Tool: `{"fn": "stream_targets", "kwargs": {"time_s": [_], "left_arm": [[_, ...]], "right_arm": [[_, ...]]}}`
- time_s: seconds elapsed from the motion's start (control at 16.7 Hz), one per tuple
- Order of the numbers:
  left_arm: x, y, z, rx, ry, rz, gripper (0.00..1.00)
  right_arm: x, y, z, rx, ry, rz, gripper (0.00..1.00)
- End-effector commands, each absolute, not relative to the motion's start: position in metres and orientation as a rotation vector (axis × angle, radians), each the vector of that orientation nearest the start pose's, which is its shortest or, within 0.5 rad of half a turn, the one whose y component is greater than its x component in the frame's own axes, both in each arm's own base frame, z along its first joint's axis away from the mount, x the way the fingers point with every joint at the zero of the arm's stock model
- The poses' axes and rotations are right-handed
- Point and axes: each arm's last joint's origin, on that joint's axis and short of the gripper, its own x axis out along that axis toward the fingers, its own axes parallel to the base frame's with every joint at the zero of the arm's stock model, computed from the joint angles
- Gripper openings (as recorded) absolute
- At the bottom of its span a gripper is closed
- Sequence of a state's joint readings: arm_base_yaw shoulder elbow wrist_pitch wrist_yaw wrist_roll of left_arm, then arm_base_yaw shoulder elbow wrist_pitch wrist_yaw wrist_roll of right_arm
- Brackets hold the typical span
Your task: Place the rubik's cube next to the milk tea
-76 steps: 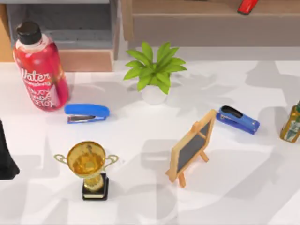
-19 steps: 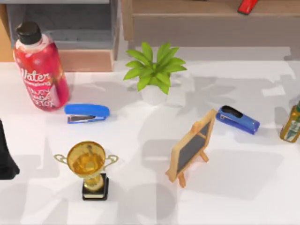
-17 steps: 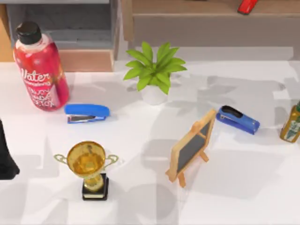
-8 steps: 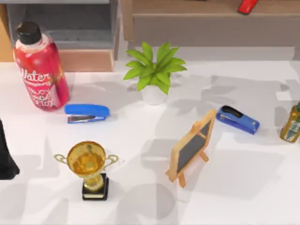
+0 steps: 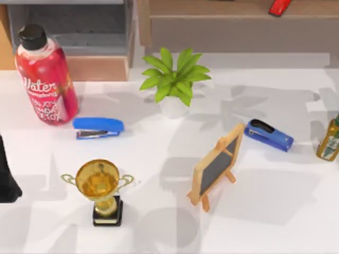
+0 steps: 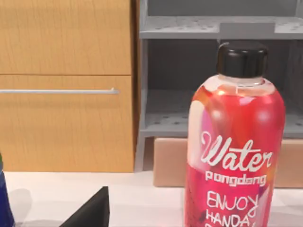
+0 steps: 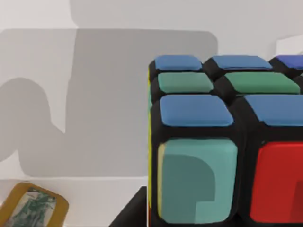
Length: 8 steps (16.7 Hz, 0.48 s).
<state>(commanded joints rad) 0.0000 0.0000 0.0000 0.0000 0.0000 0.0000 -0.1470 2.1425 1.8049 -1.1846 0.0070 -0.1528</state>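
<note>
While the rubik's cube (image 7: 222, 142) looms close to the right wrist camera, apparently held, a chalkboard (image 5: 216, 165), trophy (image 5: 99, 186) and staplers (image 5: 98, 127) crowd the desk (image 5: 275, 211).

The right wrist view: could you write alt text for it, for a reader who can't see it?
A rubik's cube looms close up, with blue, green, teal and red stickers set in a black frame. Behind it lies a white table crossed by broad grey shadows. The gold-labelled top of a bottle peeks in at one corner.
</note>
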Motion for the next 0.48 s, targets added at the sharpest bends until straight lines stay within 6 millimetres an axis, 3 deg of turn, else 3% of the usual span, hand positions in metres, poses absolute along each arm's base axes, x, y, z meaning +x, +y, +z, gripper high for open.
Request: {"fn": "stream_targets", "kwargs": {"time_s": [0.48], "left_arm": [[0.106, -0.001, 0.160, 0.000, 0.000, 0.000, 1.00]], "right_arm": [[0.420, -0.066, 0.186, -0.014, 1.532, -0.012, 0.00]]}}
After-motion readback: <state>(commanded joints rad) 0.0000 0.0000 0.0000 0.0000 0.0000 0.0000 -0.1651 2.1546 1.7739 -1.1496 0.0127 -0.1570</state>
